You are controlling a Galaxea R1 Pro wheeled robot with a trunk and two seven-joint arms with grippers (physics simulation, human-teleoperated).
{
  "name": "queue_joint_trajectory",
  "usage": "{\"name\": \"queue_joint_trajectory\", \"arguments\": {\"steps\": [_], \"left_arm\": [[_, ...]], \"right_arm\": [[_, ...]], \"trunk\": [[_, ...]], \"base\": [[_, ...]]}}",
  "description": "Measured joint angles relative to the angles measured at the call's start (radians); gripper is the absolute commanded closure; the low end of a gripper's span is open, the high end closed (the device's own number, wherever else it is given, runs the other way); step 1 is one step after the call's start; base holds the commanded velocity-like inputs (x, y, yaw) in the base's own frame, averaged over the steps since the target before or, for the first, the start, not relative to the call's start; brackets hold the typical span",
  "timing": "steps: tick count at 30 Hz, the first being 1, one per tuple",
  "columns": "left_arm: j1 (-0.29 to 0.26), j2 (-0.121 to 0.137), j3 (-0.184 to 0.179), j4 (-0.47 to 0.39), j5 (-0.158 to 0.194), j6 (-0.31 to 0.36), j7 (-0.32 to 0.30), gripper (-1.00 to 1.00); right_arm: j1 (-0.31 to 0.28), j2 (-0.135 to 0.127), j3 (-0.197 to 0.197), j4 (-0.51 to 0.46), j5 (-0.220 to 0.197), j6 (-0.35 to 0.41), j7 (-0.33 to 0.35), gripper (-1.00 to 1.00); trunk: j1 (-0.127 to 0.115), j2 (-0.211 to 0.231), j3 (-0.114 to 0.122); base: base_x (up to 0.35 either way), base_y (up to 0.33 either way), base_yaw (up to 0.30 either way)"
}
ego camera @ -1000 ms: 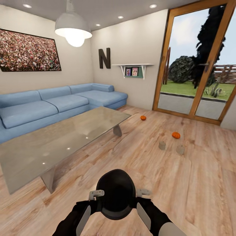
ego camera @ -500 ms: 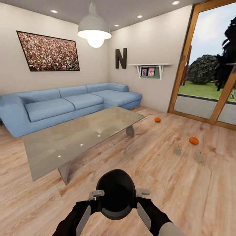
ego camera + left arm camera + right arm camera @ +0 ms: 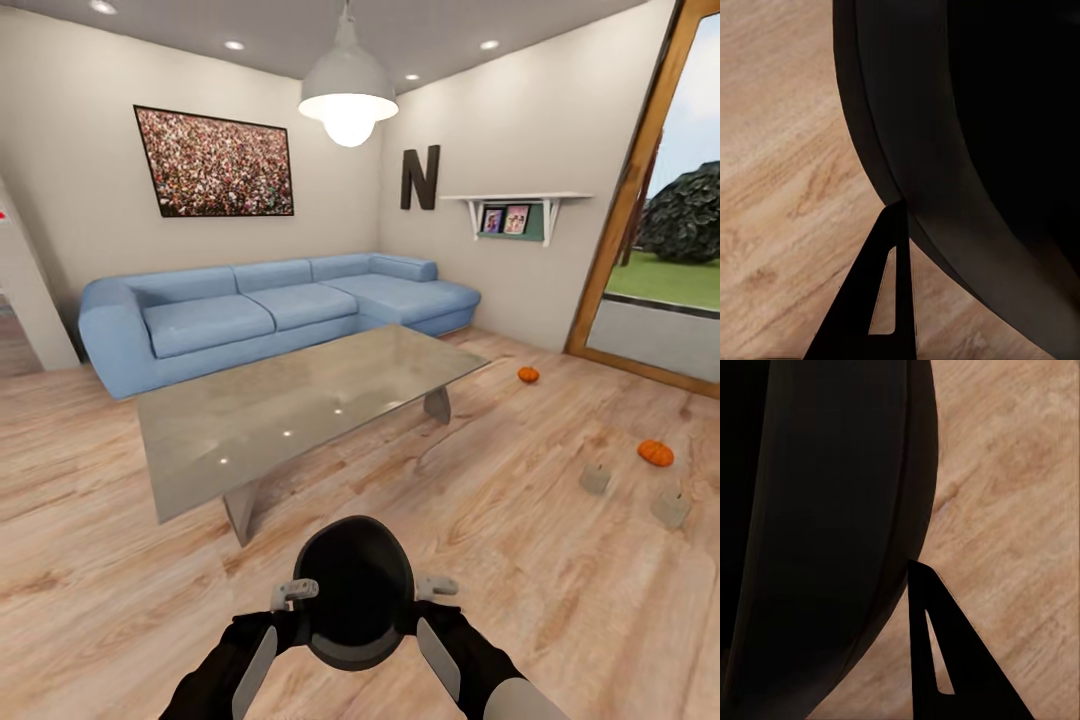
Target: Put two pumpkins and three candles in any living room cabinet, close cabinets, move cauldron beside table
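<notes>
Wood-plank floor runs across a living room with cream walls, a lit pendant lamp and a blue corner sofa under a framed picture. Low in the head view both arms reach forward and bend inward, forearms dark with grey panels, meeting either side of a black cauldron held close to the trunk. The left gripper sits at the cauldron's left rim and the right gripper at its right rim; each wrist view shows one dark finger lying against the cauldron's curved black wall, with floor behind, so each claw seems pressed to the pot, though how far either is open I cannot tell. Ahead and slightly left stands the glass-topped table, well apart from the cauldron, with bare floor between. Off to the right, on the floor, lie two pumpkins: one past the table's far corner, the other nearer me. Two candles stand near that second pumpkin, one just left of it and one below it. On the far wall hang a letter N and a small shelf with photos.
</notes>
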Motion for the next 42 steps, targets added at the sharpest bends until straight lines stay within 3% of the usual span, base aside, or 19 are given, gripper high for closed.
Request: {"name": "queue_joint_trajectory", "arguments": {"steps": [22, 42], "left_arm": [[0.0, 0.0, -0.001, 0.0, 0.002, 0.0, 0.001, 1.0], [0.0, 0.0, -0.001, 0.001, 0.002, 0.0, 0.002, 1.0]], "right_arm": [[0.0, 0.0, 0.001, 0.0, -0.001, 0.0, 0.0, 1.0], [0.0, 0.0, 0.001, 0.002, -0.002, -0.001, 0.0, 1.0]], "trunk": [[0.0, 0.0, 0.0], [0.0, 0.0, 0.0]], "base": [[0.0, 0.0, 0.284], [0.0, 0.0, 0.04]]}}
